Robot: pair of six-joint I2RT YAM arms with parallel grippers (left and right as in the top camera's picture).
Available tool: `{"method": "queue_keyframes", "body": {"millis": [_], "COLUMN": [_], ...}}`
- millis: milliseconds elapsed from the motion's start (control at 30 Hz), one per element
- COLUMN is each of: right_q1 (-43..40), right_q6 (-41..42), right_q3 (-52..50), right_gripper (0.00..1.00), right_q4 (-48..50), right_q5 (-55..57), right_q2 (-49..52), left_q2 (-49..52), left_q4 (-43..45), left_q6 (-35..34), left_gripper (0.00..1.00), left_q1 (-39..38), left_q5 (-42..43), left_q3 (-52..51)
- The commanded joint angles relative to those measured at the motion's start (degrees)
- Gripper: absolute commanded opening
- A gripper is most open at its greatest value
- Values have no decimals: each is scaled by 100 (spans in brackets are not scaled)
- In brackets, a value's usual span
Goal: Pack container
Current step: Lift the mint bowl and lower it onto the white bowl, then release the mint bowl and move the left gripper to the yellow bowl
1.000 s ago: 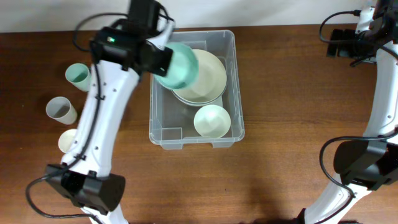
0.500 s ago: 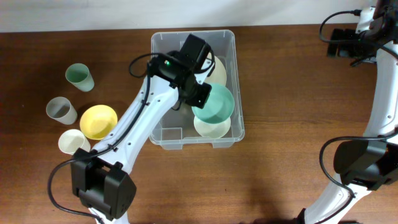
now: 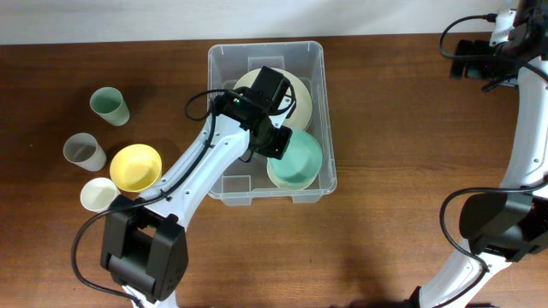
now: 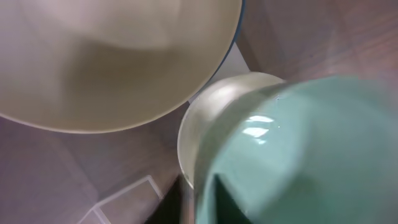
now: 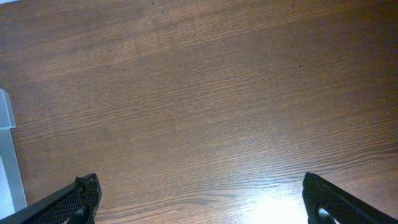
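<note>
The clear container stands at the table's middle and holds stacked pale plates and a cream bowl. My left gripper is inside the container, letting go of the rim of a teal bowl, which sits on the cream bowl. In the left wrist view the teal bowl fills the lower right over the cream bowl, with a plate above. My right gripper is open and empty over bare wood at the far right.
Left of the container stand a teal cup, a grey cup, a cream cup and a yellow bowl. The container's edge shows in the right wrist view.
My left arm carried the teal bowl from the container's back left corner to its front right and lowered it onto the cream bowl. The right arm has not moved.
</note>
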Motion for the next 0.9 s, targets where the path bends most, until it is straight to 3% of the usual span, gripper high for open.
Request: {"method": "queue_keyframes", "body": {"millis": [0, 33, 200, 367, 500, 867], "right_q1": [-11, -11, -11, -11, -11, -11], "right_q6": [48, 48, 48, 50, 50, 48], "right_q3": [48, 48, 48, 48, 48, 48], "right_gripper": [99, 99, 99, 99, 99, 99], "right_q4": [0, 0, 0, 0, 0, 0], "right_q5": [-33, -33, -33, -33, -33, -33], "right_q2": [-116, -116, -116, -116, -116, -116], "left_q2": [0, 0, -24, -299, -737, -1147], "left_q4": [98, 122, 155, -442, -741, -1252], "left_q6": [-35, -37, -33, -448, -815, -1598], "left_gripper": [54, 59, 59, 59, 60, 60], "left_q1": [2, 2, 33, 415, 1016, 3158], "left_q5": [87, 87, 15, -1064, -1534, -1641], "left_q3": [-48, -48, 149, 796, 881, 511]}}
